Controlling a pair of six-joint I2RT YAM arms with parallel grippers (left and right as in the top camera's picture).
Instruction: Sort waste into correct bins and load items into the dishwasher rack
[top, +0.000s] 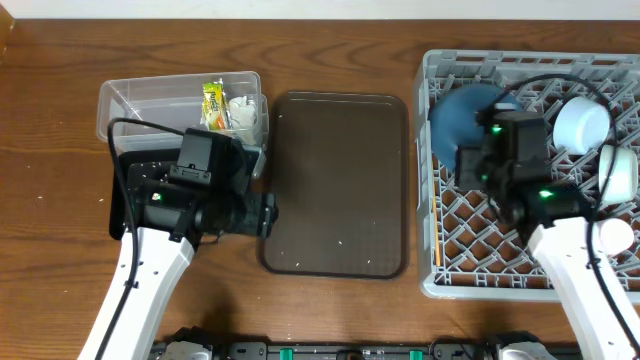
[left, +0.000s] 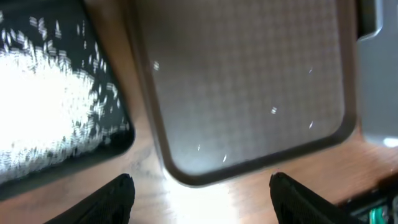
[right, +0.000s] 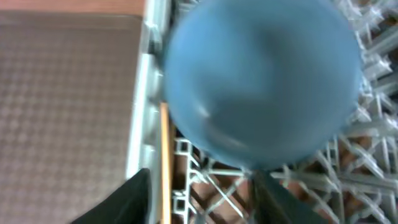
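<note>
The dark-blue bowl (top: 465, 112) (right: 261, 87) lies bottom up in the far left corner of the dishwasher rack (top: 530, 285) (right: 142, 93). My right gripper (top: 482, 152) (right: 199, 193) hovers just short of it, open, with nothing between its fingers. A wooden chopstick (right: 165, 162) runs along the rack's left wall. Three white dishes sit at the rack's right. The clear tub (top: 150, 100) holds the wrapper (top: 213, 103) and the tissue (top: 243, 112). The black tray (top: 125, 200) (left: 118, 134) holds rice grains (left: 43, 112). My left gripper (top: 268, 215) (left: 202, 190) is open over bare table.
The large brown serving tray (top: 335, 185) (left: 249, 93) (right: 62, 93) lies between the bins and the rack, with a few white specks on it. Its near left corner is just ahead of my left fingertips (left: 121, 196).
</note>
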